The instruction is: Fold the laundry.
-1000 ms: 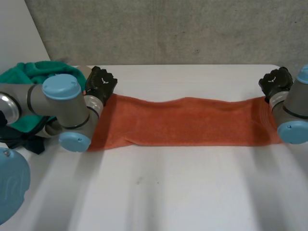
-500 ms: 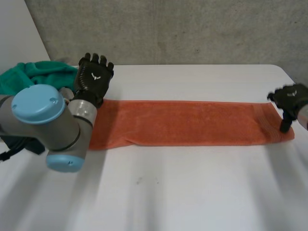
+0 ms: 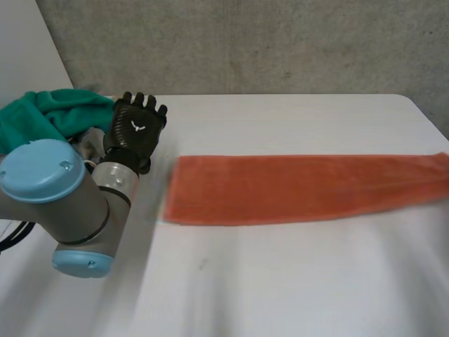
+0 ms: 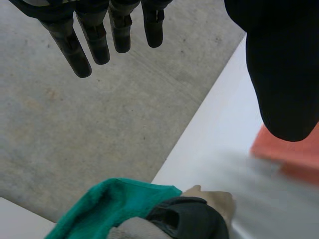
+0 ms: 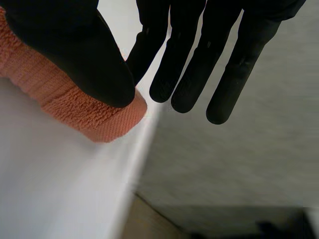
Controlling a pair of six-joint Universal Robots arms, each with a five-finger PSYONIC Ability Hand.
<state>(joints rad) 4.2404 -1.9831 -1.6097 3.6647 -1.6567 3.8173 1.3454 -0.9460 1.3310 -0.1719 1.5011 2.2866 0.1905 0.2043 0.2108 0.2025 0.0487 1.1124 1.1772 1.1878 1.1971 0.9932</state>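
Note:
An orange towel (image 3: 302,188) lies as a long flat strip across the white table (image 3: 280,281), its right end reaching the view's right side. My left hand (image 3: 133,130) is raised off the table to the left of the strip's left end, open with straight fingers (image 4: 99,35) and holding nothing. In the left wrist view the towel's end (image 4: 294,154) lies beyond the thumb. In the right wrist view my right hand (image 5: 75,55) pinches the towel's hemmed end (image 5: 89,117) between thumb and fingers at the table's right edge.
A green cloth (image 3: 49,116) is heaped at the table's far left corner, behind my left arm; it also lies below the left hand's fingers (image 4: 114,204). A grey concrete floor shows beyond the table.
The towel has slid to the right, away from my left hand. The left hand let go, opened and lifted. The right hand moved right out of the head view and shut on the towel's end.

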